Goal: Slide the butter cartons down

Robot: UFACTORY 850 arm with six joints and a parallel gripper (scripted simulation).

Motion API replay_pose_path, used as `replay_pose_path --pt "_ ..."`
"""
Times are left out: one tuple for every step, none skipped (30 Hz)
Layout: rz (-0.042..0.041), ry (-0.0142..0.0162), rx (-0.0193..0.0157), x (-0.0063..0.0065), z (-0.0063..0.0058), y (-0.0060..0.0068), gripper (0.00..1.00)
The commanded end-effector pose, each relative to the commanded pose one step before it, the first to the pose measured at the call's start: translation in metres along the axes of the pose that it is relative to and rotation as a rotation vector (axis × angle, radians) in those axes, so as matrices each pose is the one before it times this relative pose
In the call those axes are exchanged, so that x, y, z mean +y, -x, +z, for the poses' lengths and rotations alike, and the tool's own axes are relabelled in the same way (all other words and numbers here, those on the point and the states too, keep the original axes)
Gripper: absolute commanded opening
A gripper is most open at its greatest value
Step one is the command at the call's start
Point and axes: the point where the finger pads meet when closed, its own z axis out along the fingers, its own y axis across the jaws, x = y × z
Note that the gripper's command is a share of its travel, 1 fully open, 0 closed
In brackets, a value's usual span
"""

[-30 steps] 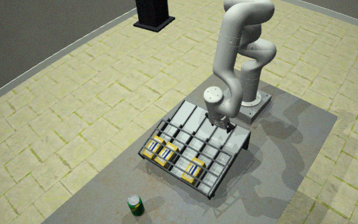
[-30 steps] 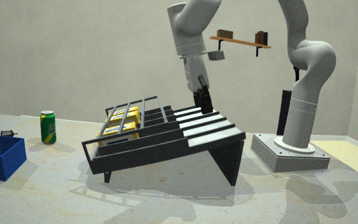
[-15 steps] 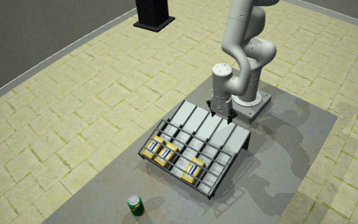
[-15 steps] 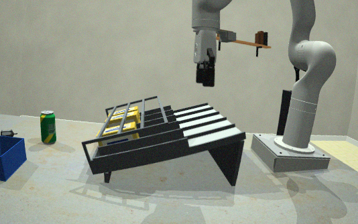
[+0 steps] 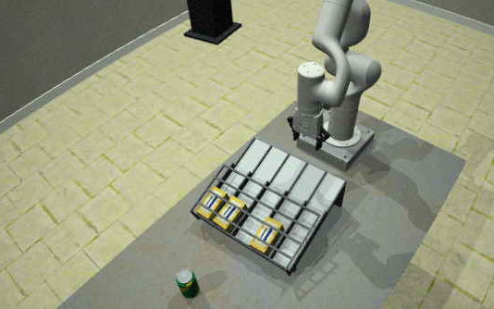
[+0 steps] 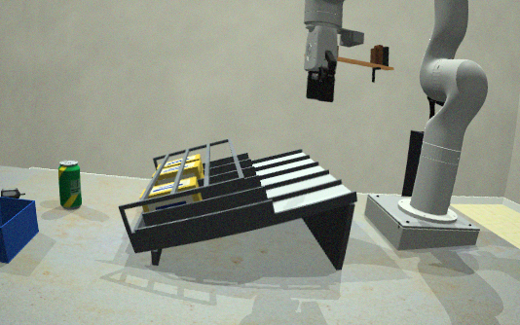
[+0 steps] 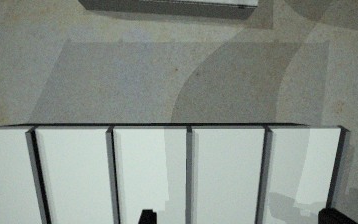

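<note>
The sloped shelf (image 5: 260,152) (image 6: 205,234) (image 7: 189,172) has five lanes under a barred frame at its low end. Counted from the left in the top view, one yellow butter carton (image 5: 212,202) (image 6: 182,159) lies at the bottom of lane one. A second carton (image 5: 229,213) (image 6: 179,168) lies at the bottom of lane two. A third carton (image 5: 266,234) (image 6: 172,186) lies at the bottom of lane four. Lanes three and five hold no carton. Any small gap at the stop is hard to see. My gripper (image 5: 307,141) (image 6: 320,100) (image 7: 238,217) is open and empty, high above the shelf's upper end.
A green can (image 5: 188,284) (image 6: 70,185) stands beyond the low end. A blue box (image 6: 20,238) and a small dark object (image 6: 11,193) are near it. The robot's base (image 5: 325,150) (image 6: 439,238) stands behind the high end. A wooden wall shelf (image 6: 353,62) is in the background.
</note>
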Motion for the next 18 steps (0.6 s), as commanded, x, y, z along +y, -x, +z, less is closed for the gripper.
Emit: replay_pose_path --pt "-0.00116 0.00254 -0.00567 -0.01311 -0.02076 -0.02363 1.0" --pt "0.0 0.0 0.0 0.0 0.0 0.0 1.0" --pt "0.0 0.0 0.0 0.0 0.0 0.0 1.0" --pt "0.0 0.0 0.0 0.0 0.0 0.0 1.0" --pt "0.0 0.0 0.0 0.0 0.0 0.0 1.0" --pt "0.0 0.0 0.0 0.0 0.0 0.0 1.0" --pt "0.0 0.0 0.0 0.0 0.0 0.0 1.0" --pt "0.0 0.0 0.0 0.0 0.0 0.0 1.0" --pt "0.0 0.0 0.0 0.0 0.0 0.0 1.0" --pt "0.0 0.0 0.0 0.0 0.0 0.0 1.0" --pt "0.00007 -0.00019 0.00013 0.00054 0.00097 0.00101 1.0" --pt "0.0 0.0 0.0 0.0 0.0 0.0 1.0" --pt "0.0 0.0 0.0 0.0 0.0 0.0 1.0" --pt "0.0 0.0 0.0 0.0 0.0 0.0 1.0" --pt "0.0 0.0 0.0 0.0 0.0 0.0 1.0" --pt "0.0 0.0 0.0 0.0 0.0 0.0 1.0" --pt "0.0 0.0 0.0 0.0 0.0 0.0 1.0" --pt "0.0 0.0 0.0 0.0 0.0 0.0 1.0"
